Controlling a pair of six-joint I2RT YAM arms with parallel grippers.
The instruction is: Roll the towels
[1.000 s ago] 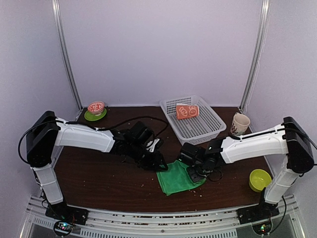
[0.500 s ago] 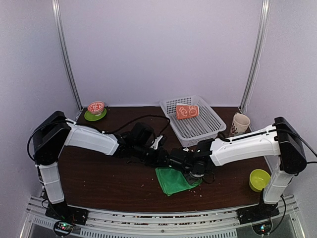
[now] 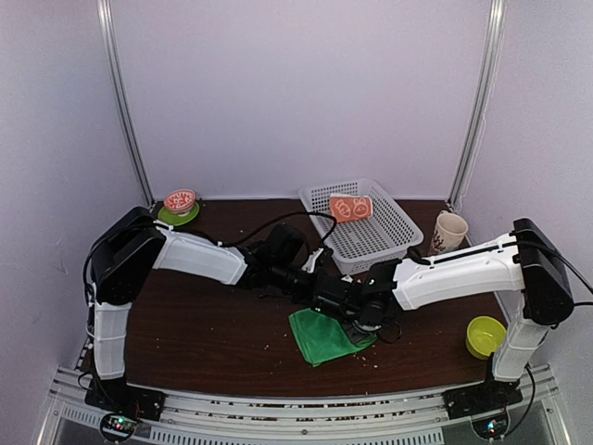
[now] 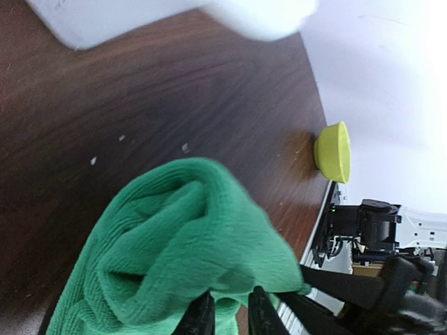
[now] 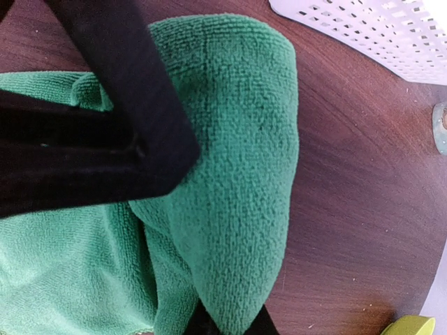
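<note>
The green towel (image 3: 320,337) lies bunched near the table's front middle, with one fold lifted. My right gripper (image 3: 358,318) is shut on that fold (image 5: 237,209), which rises from between its fingertips (image 5: 230,326). My left gripper (image 3: 326,295) has come in from the left, and its narrow jaws are closing at the towel's hanging edge (image 4: 209,230). The left gripper's black fingers (image 5: 112,139) cross the right wrist view above the cloth. The orange towel (image 3: 350,208) with white prints lies rolled in the white basket (image 3: 389,236).
A yellow-green bowl (image 3: 485,336) sits at the front right and also shows as the yellow bowl (image 4: 334,150) in the left wrist view. A beige cup (image 3: 449,231) stands right of the basket. A pink bowl on a green plate (image 3: 179,209) is at the back left.
The left arm reached right to the green towel and its jaws narrowed on the cloth. The right gripper kept hold of its fold.
</note>
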